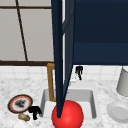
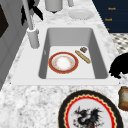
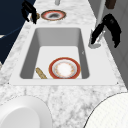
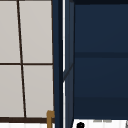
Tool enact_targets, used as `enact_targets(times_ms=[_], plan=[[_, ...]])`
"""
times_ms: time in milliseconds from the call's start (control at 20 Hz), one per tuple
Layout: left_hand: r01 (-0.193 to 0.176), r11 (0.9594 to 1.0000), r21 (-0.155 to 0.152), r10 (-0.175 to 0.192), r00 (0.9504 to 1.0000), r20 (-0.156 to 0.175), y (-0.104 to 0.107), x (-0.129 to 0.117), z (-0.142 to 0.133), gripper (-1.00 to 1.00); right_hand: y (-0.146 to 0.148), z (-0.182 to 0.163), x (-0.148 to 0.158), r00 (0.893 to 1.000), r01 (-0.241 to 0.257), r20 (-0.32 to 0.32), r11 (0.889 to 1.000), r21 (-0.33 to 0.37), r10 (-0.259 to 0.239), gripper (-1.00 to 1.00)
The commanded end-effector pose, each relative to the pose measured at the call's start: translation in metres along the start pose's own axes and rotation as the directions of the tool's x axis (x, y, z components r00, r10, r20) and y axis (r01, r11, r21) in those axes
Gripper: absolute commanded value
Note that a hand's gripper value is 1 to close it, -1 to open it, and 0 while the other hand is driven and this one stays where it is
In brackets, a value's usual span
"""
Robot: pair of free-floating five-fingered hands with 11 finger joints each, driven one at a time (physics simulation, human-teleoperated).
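Our left hand (image 1: 35, 111) hangs over the tabletop (image 2: 30, 105), just left of the sink (image 2: 100, 50). Its fingers point down, loose, and they hold nothing. A small brown thing (image 1: 23, 117) (maybe a little jar, we cannot tell) sits just beside it. The brown thing is next to a plate with a dark dragon on it (image 1: 20, 103). So we think we are at the reaching step, and the grab is not done yet. To pick up the brown thing, our left hand needs to go a bit lower and more to the side. Then its fingers must close round the thing without bumping the dragon plate.

Our right hand (image 1: 79, 70) floats at the back by the tap (image 2: 32, 37), fingers loose and hanging down. We cannot tell if it touches the tap.

In the sink lie a plate with a red rim (image 2: 63, 62) and a wooden stick (image 2: 82, 56). A dark blue cupboard door (image 1: 60, 50) stands open in front, with a red ball (image 1: 67, 116) below it.
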Motion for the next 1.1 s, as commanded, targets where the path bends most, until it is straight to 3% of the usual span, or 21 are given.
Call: enact_targets(times_ms=[0,150,300,600,850,1050], plan=[[0.000,1.0000,0.000,0.000,1.0000,0.000,0.000,0.000,0.000,0.00,0.001,0.023,-0.016,1.000,0.008,0.011,0.999,-0.050,-0.007,-1.00],[0.000,1.0000,0.000,0.000,1.0000,0.000,0.000,0.000,0.000,0.00,0.009,0.038,-0.023,1.000,0.018,0.023,0.993,-0.113,-0.016,-1.00],[0.000,1.0000,0.000,0.000,1.0000,0.000,0.000,0.000,0.000,0.00,0.023,0.052,-0.023,1.000,0.007,0.018,0.979,-0.205,-0.003,-1.00],[0.000,1.0000,0.000,0.000,1.0000,0.000,0.000,0.000,0.000,0.00,0.050,0.086,-0.023,1.000,-0.006,0.017,0.952,-0.307,0.012,-1.00],[0.000,1.0000,0.000,0.000,1.0000,0.000,0.000,0.000,0.000,0.00,0.080,0.112,-0.018,1.000,-0.013,0.006,0.936,-0.352,0.016,-1.00],[0.000,1.0000,0.000,0.000,1.0000,0.000,0.000,0.000,0.000,0.00,0.105,0.131,-0.013,1.000,-0.011,0.009,0.933,-0.360,0.015,-1.00]])
